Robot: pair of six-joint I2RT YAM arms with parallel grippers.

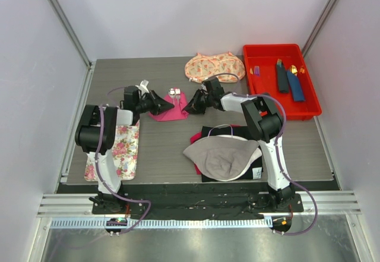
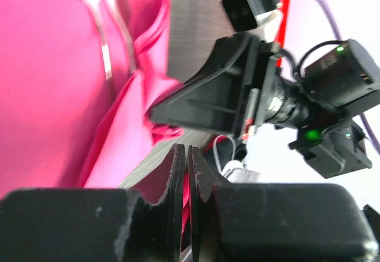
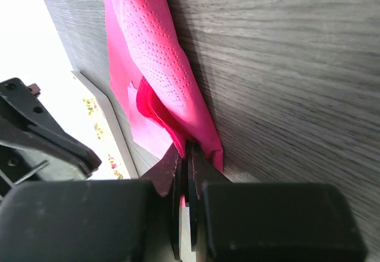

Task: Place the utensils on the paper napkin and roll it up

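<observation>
With only the right one pinching the paper napkin [image 1: 171, 113], the two claws meet near the middle of the tabletop [image 1: 166, 149]. From above, the left claw [image 1: 167, 103] and right claw [image 1: 190, 103] point at each other over the pink sheet, but that view cannot show whether either one has a grip. The wrist cameras settle it. The left claw [image 2: 185, 152] has its jaws all but closed, with nothing caught between them. The right claw [image 3: 183, 150] is closed on a folded corner of the paper napkin [image 3: 154, 66], where the sheet bunches into darker creases. Overhead, the utensils [image 1: 174, 92] are only a small silvery glint at the napkin's far edge. The left wrist view shows the utensils [image 2: 105, 48] as slim metal pieces lying on the pink sheet, beyond a raised fold. The overhead view takes in the red tray [image 1: 267, 90] at the far right and the floral mat [image 1: 126, 149] beside the left arm.
</observation>
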